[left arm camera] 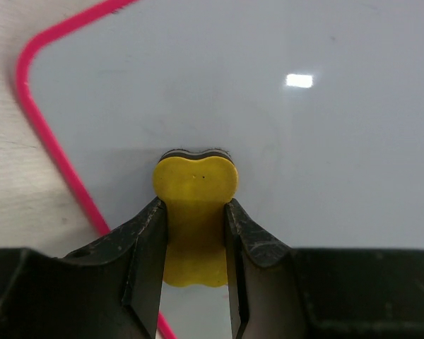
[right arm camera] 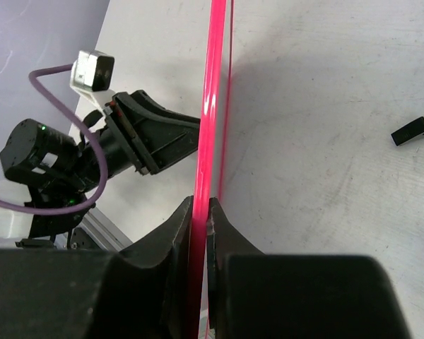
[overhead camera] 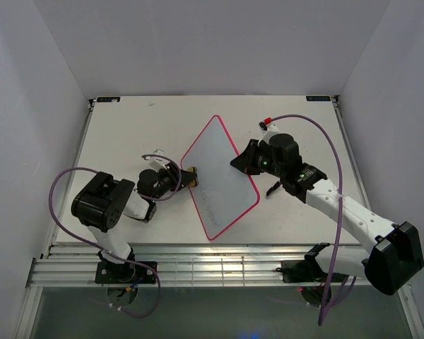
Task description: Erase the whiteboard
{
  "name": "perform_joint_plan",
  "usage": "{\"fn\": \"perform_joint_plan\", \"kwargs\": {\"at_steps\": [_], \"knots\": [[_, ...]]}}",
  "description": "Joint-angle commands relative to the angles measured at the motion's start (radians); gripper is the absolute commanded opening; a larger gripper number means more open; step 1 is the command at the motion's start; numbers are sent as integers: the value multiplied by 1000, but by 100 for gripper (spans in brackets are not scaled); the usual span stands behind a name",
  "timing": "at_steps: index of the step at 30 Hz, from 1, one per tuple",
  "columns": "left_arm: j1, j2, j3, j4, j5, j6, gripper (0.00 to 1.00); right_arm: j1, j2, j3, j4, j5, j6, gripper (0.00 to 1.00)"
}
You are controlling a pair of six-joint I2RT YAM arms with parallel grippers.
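Holding the small yellow peanut-shaped eraser (left arm camera: 196, 212) by its thin middle, your left pincer (left arm camera: 195, 206) is closed on it. It pushes the eraser's dark bottom flat on the glossy white board with the thin pink frame (overhead camera: 222, 159). Your right pincer (right arm camera: 200, 210) is squeezed narrow on the pink frame at the other long side. So the board sits between your two arms, in the middle of the pale desk (overhead camera: 127, 127).

The eraser touches the board just inside its left edge. The faint writing (overhead camera: 210, 201) lies on the near half, closer to the arm bases than the eraser is. The board's long way runs from far to near, leaning a little to the right. Your left arm is the nearer one, so I think the wipe should go along that long way, toward the bases.

The left wrist view shows only clean white and a spot of light; the writing is hidden behind the pincer. The right wrist view shows the board edge-on, as a pink line. You cannot tell how far it is tipped up, or if its left edge touches the desk. A small black piece (right arm camera: 413, 129) lies to the right; what it is, you cannot tell.
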Motion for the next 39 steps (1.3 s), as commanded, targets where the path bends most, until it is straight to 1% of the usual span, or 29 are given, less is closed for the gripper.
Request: {"fn": "perform_joint_plan", "kwargs": {"at_steps": [1, 4, 5, 9, 11, 14, 18, 19, 24, 25, 28, 31, 32, 35, 36, 37, 39], "knots": [[-99, -118, -10, -61, 79, -4, 0, 58, 6, 18, 163, -293, 4, 8], [-205, -234, 6, -156, 35, 34, 0, 58, 9, 15, 171, -297, 15, 8], [-222, -256, 9, -172, 28, 36, 0, 58, 9, 16, 172, -299, 15, 8], [-253, -323, -22, -197, 9, 16, 0, 58, 1, 16, 173, -294, 16, 8], [-248, -334, -18, -276, -43, 48, 0, 58, -3, 16, 171, -294, 19, 8], [-205, -305, -30, -286, -42, 53, 0, 58, -5, 18, 174, -294, 24, 8], [-164, -226, -77, -241, -67, 33, 0, 58, -14, 15, 170, -276, 27, 8], [-150, -186, -100, -237, -77, 22, 0, 58, -19, 18, 165, -261, 30, 8], [-129, -58, -154, -166, -117, -30, 0, 58, -40, 12, 156, -210, 44, 8], [-129, -29, -156, -154, -110, -32, 0, 58, -45, 12, 157, -205, 44, 8], [-129, -17, -162, -94, -73, -36, 0, 58, -46, 12, 159, -204, 45, 8], [-164, -78, -163, -82, -71, -45, 0, 58, -42, 13, 157, -204, 45, 8], [-179, -136, -162, -88, -77, -47, 0, 58, -40, 10, 159, -205, 47, 8], [-253, -234, -145, -161, -125, -48, 0, 58, -33, 6, 163, -202, 50, 8], [-274, -294, -124, -210, -140, -48, 0, 58, -31, 0, 174, -201, 59, 8], [-318, -319, -111, -230, -154, -48, 0, 58, -28, -2, 179, -204, 64, 8], [-368, -375, -74, -282, -202, -50, 0, 58, -25, -7, 191, -204, 73, 8]]}}
